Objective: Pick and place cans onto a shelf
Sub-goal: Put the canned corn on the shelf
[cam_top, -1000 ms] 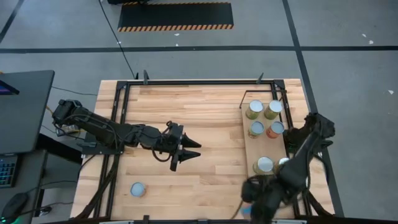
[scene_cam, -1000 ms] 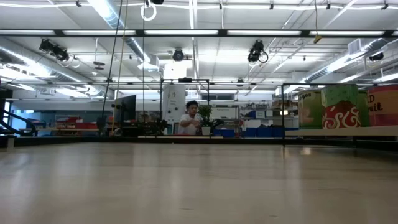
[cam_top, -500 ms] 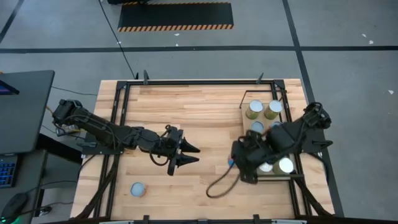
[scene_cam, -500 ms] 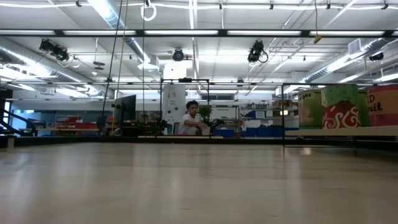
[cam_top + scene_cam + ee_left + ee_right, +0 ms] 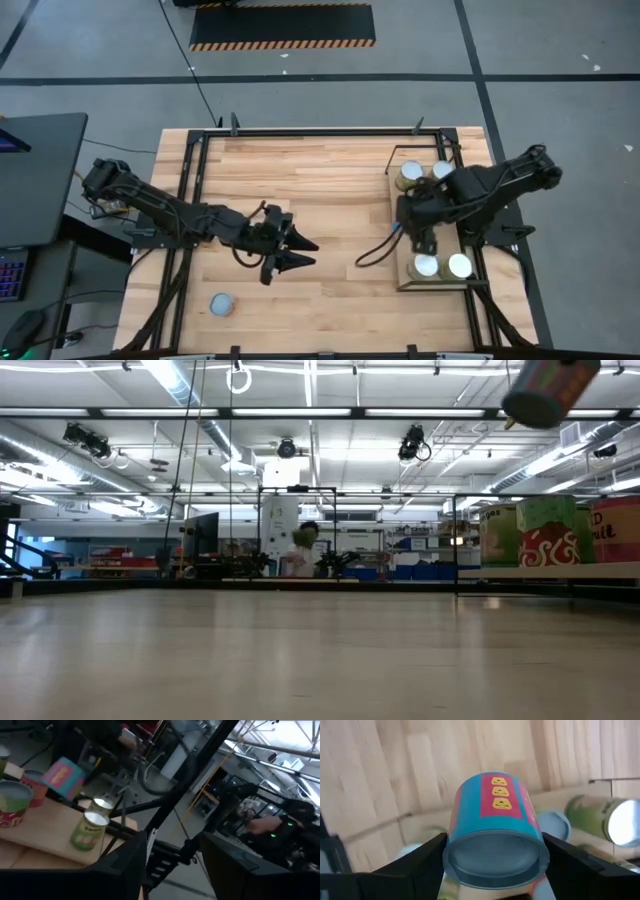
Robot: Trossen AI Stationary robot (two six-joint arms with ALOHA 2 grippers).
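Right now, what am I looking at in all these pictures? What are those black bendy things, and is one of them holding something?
Those black bendy things are two robot arms working at a big wooden table, and each ends in a two-finger gripper that works like a hand. One picture looks straight down from above. One sits at table height and looks into the room. Two come from little cameras on the arms' wrists.

The right gripper holds a blue tin can with a pink stripe, lifted above the light-wood shelf with a thin black frame. Other cans with shiny round tops already stand on that shelf. One small can with a pale blue top sits alone on the table.

The left gripper is open and empty, hovering over the table's middle.
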